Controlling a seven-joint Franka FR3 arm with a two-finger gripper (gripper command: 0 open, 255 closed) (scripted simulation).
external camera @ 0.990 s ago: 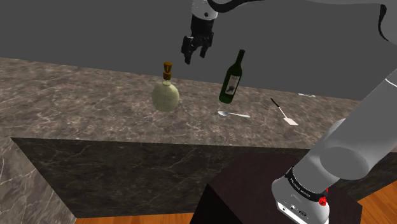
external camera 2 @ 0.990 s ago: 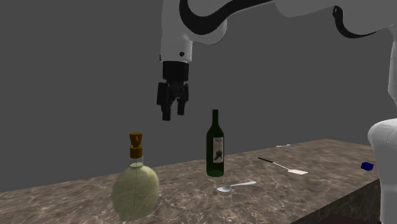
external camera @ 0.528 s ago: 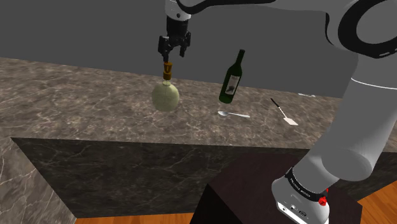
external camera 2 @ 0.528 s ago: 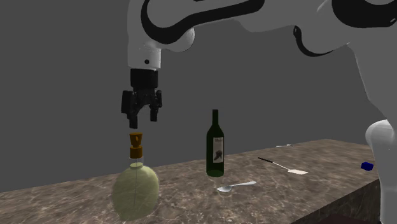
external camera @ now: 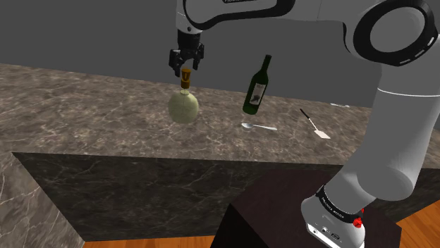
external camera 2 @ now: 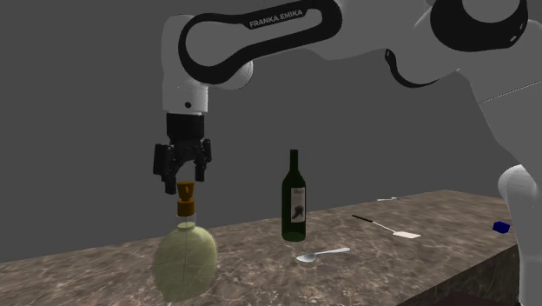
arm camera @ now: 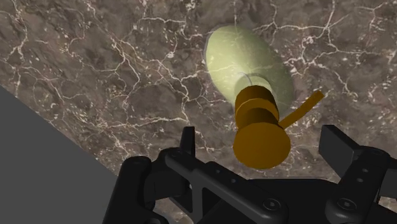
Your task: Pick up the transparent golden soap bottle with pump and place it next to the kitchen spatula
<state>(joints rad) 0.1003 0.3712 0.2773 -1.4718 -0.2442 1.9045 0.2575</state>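
The soap bottle (external camera: 183, 107) has a round, pale yellow-green see-through body and a golden-brown pump (external camera: 185, 76). It stands upright on the dark marble counter (external camera: 84, 106). My black gripper (external camera: 185, 65) hangs straight over the pump, open, fingertips down at the level of the pump head. In the wrist view the pump head (arm camera: 261, 146) lies between the two spread fingers (arm camera: 187, 141) without touching them, the body (arm camera: 245, 60) below it. In the second exterior view the gripper (external camera 2: 182, 178) sits just above the pump (external camera 2: 185, 198). The spatula (external camera: 314, 124) lies at the shoulder view's right.
A dark green wine bottle (external camera: 257, 86) stands between the soap bottle and the spatula, with a metal spoon (external camera: 258, 127) lying in front of it. A small blue object (external camera 2: 501, 227) sits at the counter's far end. The counter's front edge (external camera: 176, 158) drops to a dark panel.
The gripper has travelled from beside the wine bottle to the shoulder view's left and come down over the soap bottle's pump. Its fingers stayed open; nothing on the counter moved.
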